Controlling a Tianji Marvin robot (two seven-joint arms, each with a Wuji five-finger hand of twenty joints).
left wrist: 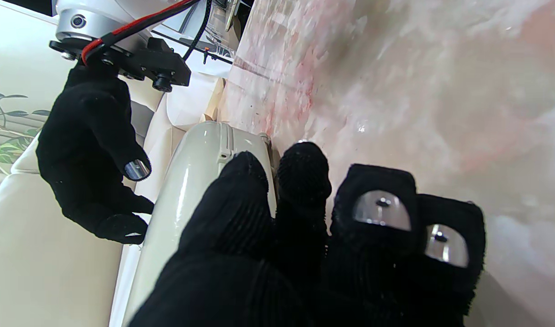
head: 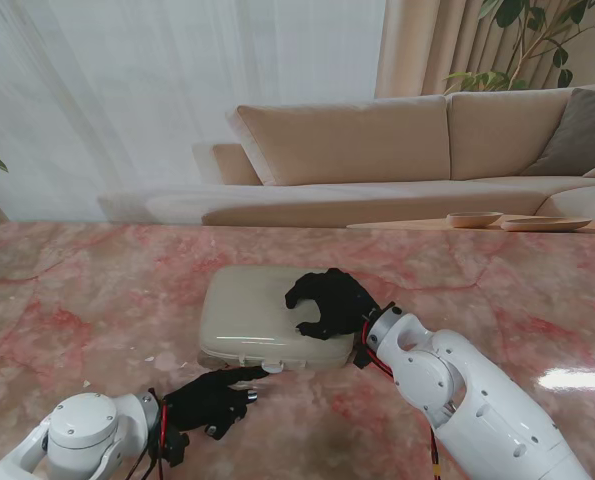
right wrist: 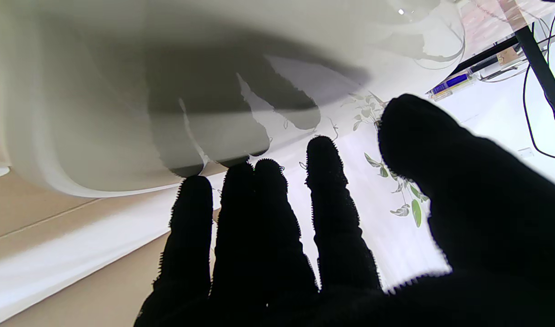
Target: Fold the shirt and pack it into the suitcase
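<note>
Suitcase: the cream hard-shell suitcase (head: pixel 272 318) lay flat and closed at the centre of the stand view, on the pink marble table (head: pixel 87 290); its latched front edge faced the lower part of the frame.
Shirt: no shirt showed in any view; it was probably already inside the case, though that could not be confirmed.
Right hand: the right hand (head: pixel 329 300) sat over the lid's right half, right of centre in the stand view, fingers spread and curled, gripping nothing; in its wrist view the fingertips (right wrist: pixel 268 177) hovered close to the glossy lid, and contact could not be told.
Left hand: the left hand (head: pixel 210 399), lower left of centre, was mostly closed and held nothing, with one fingertip (head: pixel 253 373) reaching to the case's front rim near the latches; the left wrist view showed its fingers (left wrist: pixel 300 172) right at that edge.
Step in hand: judged to be securing the closed case, near the end of the task.
How to do it well: press the lid flat with the right palm rather than the fingertips, so the shell does not slide on the smooth marble.
Latches: work the left fingers squarely against the front edge while the right hand bears down, so the halves meet evenly.
Risk: an off-centre push could skid or turn the case.
</note>
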